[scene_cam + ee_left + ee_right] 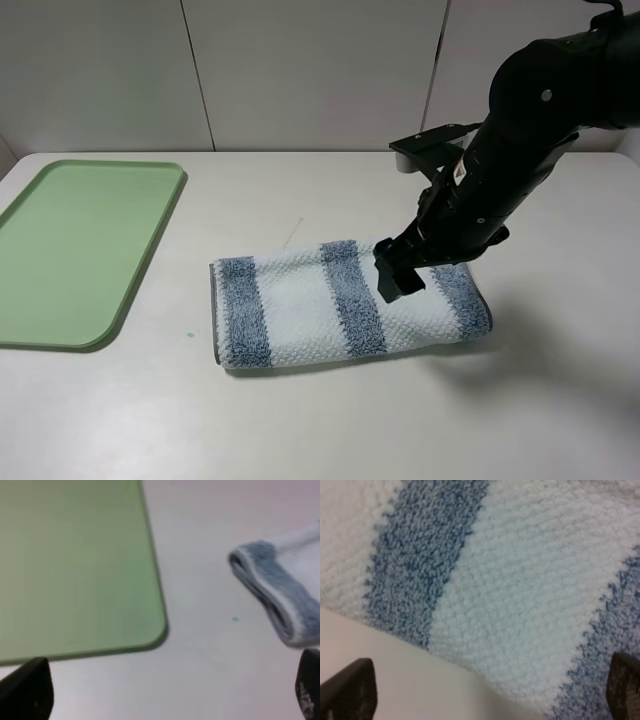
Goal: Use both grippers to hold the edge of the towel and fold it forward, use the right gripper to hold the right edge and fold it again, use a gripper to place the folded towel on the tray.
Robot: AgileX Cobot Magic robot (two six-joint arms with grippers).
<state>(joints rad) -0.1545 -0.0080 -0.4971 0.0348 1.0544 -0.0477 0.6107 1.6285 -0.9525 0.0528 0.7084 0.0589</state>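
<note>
one fold looks done: the towel (340, 305) lies as a doubled strip, three blue-grey stripes across it, flat on the table (300, 430), well apart from the tray (80, 250) and to its right in the high view. the stacked layers show at its left end in the left wrist view. second fold not yet made, nothing on the tray. right gripper (398, 275) hangs over the towel between the middle and right stripes, jaws spread wide, grasping nothing; its wrist view shows terry and some bare table between the two tips. can't tell whether it touches the cloth. left gripper (167, 690) is out of the high view; its own camera shows jaws wide apart and empty, over bare table between the tray corner and the towel's left end. left to do, as a judgement: take the right edge (487, 312), fold it across, then carry the towel to the tray.
</note>
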